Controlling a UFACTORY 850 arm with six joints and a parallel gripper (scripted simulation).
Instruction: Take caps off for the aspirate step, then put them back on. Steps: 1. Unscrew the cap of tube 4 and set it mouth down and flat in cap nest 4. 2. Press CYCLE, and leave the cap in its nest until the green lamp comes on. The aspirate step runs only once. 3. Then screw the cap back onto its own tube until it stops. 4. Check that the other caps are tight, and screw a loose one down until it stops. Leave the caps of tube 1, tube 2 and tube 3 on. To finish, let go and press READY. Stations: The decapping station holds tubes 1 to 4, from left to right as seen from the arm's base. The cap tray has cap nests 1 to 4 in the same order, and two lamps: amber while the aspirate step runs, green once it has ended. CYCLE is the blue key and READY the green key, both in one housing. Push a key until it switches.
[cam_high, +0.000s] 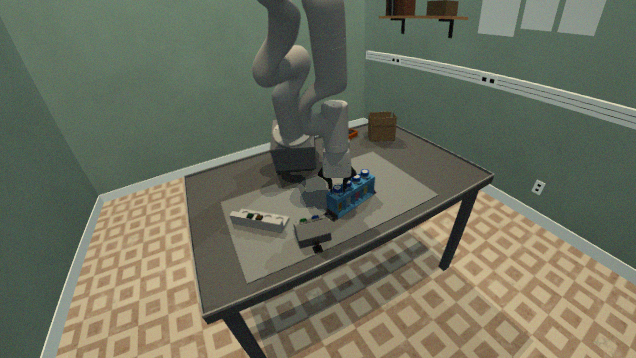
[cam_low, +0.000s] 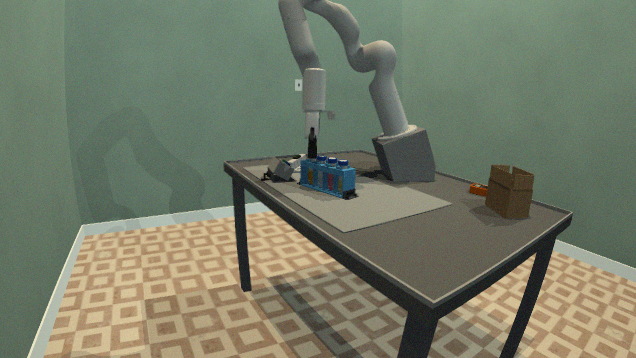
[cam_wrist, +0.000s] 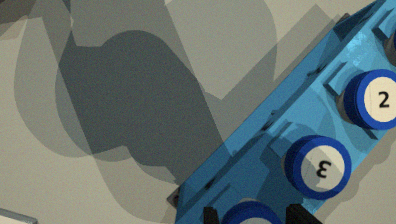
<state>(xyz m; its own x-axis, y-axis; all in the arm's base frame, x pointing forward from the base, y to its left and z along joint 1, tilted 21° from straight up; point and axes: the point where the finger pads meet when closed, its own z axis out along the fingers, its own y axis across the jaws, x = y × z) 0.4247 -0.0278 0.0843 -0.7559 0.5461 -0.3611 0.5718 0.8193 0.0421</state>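
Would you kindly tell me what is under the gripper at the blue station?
A blue cap lies between the fingers of the gripper, next to cap 3. Its number is cut off by the frame edge, and the cap hides the tube beneath.
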